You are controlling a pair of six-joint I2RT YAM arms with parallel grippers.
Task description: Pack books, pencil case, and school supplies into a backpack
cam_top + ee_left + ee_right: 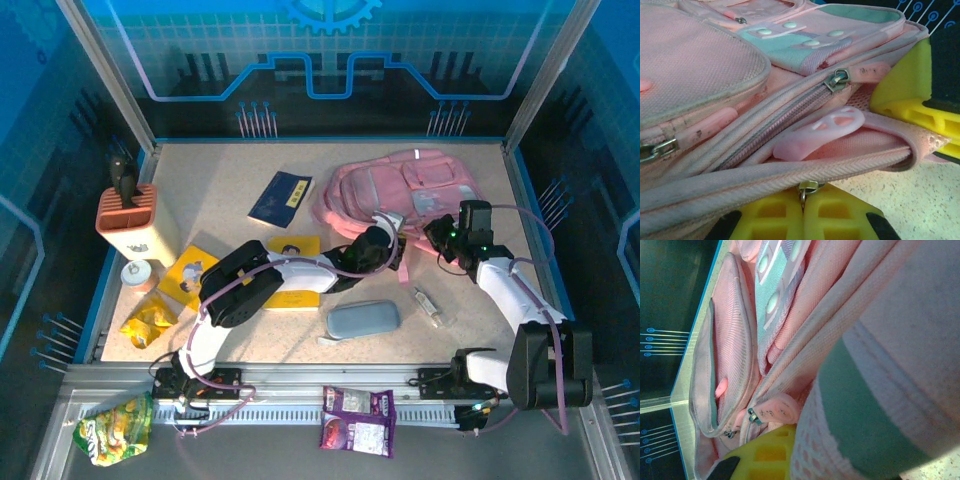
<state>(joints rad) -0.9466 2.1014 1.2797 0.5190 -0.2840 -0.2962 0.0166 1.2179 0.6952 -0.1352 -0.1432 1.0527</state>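
Near rail: green snack bag [115, 428] on the left, purple snack packet [357, 420] in the middle. Past the rail the pencil case [363, 320] lies flat, long axis left-right, its right end tipped a little toward the far side. The clear tube [430, 305] is just right of it, not touching, long axis diagonal from far-left to near-right. A yellow book [297, 268] lies flat, partly under the left arm, and a second yellow book [190, 275] sits further left, turned cornerwise.

Both claws are at the near edge of the backpack [400, 190]. The backpack lies front-up at the far right of the table, long axis roughly left-right, with a strap trailing toward the near side.

The left claw [385, 238] is hard to read from the top camera. Its wrist view shows it [802, 212] with yellow fingers pressed together and a metal zip pull [807, 188] going down into the seam between them. The bag's edge is draped across the fingers and the zipper track runs up and right. Another yellow finger [905, 95] pokes in from the right.

The right claw [438, 236] touches the bag. Its wrist view shows one yellow finger [770, 455] under teal-trimmed mesh — the other is hidden, so I cannot tell how open it is.

Further back the navy book [281, 197] lies left of the backpack, long axis near-left to far-right. The orange-and-cream holder [130, 215] stands at far left.
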